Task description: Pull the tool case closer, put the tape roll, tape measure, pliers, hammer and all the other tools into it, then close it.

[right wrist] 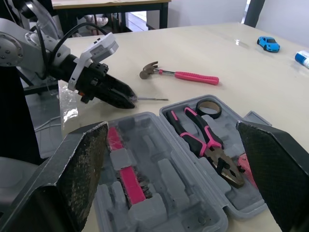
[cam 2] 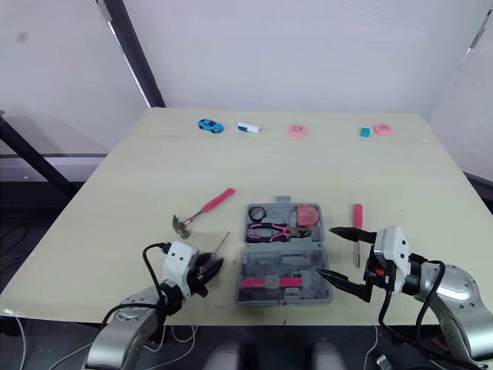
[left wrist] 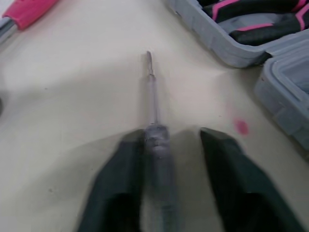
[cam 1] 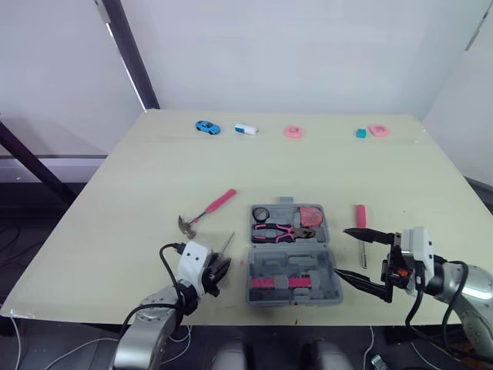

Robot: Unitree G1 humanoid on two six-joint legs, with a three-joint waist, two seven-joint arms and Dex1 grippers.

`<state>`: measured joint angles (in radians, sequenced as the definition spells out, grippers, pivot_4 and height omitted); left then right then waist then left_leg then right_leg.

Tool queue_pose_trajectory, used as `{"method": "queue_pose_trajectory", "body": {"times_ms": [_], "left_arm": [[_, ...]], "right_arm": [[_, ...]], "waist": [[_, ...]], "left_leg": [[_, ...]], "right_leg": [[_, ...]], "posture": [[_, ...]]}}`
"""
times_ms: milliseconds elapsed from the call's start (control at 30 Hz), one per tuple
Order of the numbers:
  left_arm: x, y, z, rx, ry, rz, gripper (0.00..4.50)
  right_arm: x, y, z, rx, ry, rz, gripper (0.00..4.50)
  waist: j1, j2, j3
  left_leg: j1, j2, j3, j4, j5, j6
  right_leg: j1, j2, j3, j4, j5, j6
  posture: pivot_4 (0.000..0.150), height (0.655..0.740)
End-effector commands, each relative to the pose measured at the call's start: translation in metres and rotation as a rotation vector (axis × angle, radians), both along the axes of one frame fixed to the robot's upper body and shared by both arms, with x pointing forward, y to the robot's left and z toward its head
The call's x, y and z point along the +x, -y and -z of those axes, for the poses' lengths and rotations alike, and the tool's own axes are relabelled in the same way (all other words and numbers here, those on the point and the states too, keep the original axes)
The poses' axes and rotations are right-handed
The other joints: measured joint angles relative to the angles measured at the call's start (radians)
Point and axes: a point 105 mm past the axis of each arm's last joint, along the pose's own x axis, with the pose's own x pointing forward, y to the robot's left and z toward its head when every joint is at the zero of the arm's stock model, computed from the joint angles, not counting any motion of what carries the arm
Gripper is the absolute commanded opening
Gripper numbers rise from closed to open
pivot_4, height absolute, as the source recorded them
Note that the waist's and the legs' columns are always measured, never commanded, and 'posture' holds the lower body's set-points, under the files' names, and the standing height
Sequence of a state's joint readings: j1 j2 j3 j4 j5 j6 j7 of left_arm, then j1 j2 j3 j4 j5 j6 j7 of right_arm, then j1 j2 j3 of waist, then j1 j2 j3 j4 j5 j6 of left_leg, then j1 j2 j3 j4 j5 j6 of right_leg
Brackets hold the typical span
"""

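Observation:
The grey tool case (cam 1: 269,267) lies open near the table's front edge. In its far half sit the tape roll (cam 1: 260,213), the pink-handled pliers (cam 1: 281,230) and a pink tape measure (cam 1: 310,216). The pink-handled hammer (cam 1: 206,210) lies on the table left of the case. A pink-handled screwdriver (cam 1: 360,217) lies to the case's right. My left gripper (left wrist: 174,136) is open around the handle of a small grey screwdriver (left wrist: 153,96) lying left of the case; one finger touches it. My right gripper (cam 1: 340,251) stands wide open at the case's right edge, holding nothing.
Along the far edge of the table sit a blue toy car (cam 1: 206,126), a white and blue block (cam 1: 246,129), a pink ring (cam 1: 293,132), a teal block (cam 1: 360,133) and a pink piece (cam 1: 377,130). A dark pole (cam 1: 131,54) leans behind the table.

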<state>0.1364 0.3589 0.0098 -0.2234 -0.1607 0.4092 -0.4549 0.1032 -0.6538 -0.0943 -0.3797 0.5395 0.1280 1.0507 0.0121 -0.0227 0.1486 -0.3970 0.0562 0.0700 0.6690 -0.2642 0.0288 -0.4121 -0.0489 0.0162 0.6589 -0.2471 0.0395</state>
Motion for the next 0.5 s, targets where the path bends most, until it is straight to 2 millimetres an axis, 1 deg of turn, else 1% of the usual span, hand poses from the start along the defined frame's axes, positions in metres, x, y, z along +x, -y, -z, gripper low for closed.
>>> {"method": "queue_pose_trajectory", "body": {"times_ms": [33, 200, 333, 400, 500], "left_arm": [[0.005, -0.003, -0.013, 0.000, 0.052, -0.014, 0.07], [0.009, -0.011, -0.020, 0.014, 0.078, -0.014, 0.07], [0.011, -0.025, -0.031, 0.041, 0.094, 0.009, 0.07], [0.013, -0.029, -0.041, 0.037, 0.111, 0.045, 0.07], [0.009, -0.027, -0.058, 0.022, 0.115, 0.173, 0.07]], "right_arm": [[-0.002, -0.005, -0.007, 0.014, 0.038, -0.019, 4.50], [-0.001, -0.006, -0.007, 0.018, 0.038, -0.021, 4.50], [-0.001, -0.006, -0.007, 0.017, 0.034, -0.024, 4.50], [-0.002, -0.005, -0.006, 0.016, 0.034, -0.025, 4.50], [-0.002, -0.003, -0.006, 0.012, 0.031, -0.024, 4.50]], "waist": [[0.000, 0.000, 0.000], [0.000, 0.000, 0.000], [0.000, 0.000, 0.000], [0.000, 0.000, 0.000], [0.000, -0.001, 0.001]], "left_leg": [[0.000, 0.000, 0.000, 0.000, 0.000, 0.000], [0.000, 0.000, 0.000, 0.000, 0.000, 0.000], [0.000, 0.000, 0.000, 0.000, 0.000, 0.000], [0.000, 0.000, 0.000, 0.000, 0.000, 0.000], [0.000, 0.000, 0.000, 0.000, 0.000, 0.000]], "right_leg": [[0.000, 0.000, 0.000, 0.000, 0.000, 0.000], [0.000, 0.000, 0.000, 0.000, 0.000, 0.000], [0.000, 0.000, 0.000, 0.000, 0.000, 0.000], [0.000, 0.000, 0.000, 0.000, 0.000, 0.000], [0.000, 0.000, 0.000, 0.000, 0.000, 0.000]], "posture": [[0.150, 0.7400], [0.150, 0.7400], [0.150, 0.7400], [0.150, 0.7400], [0.150, 0.7400]]}}
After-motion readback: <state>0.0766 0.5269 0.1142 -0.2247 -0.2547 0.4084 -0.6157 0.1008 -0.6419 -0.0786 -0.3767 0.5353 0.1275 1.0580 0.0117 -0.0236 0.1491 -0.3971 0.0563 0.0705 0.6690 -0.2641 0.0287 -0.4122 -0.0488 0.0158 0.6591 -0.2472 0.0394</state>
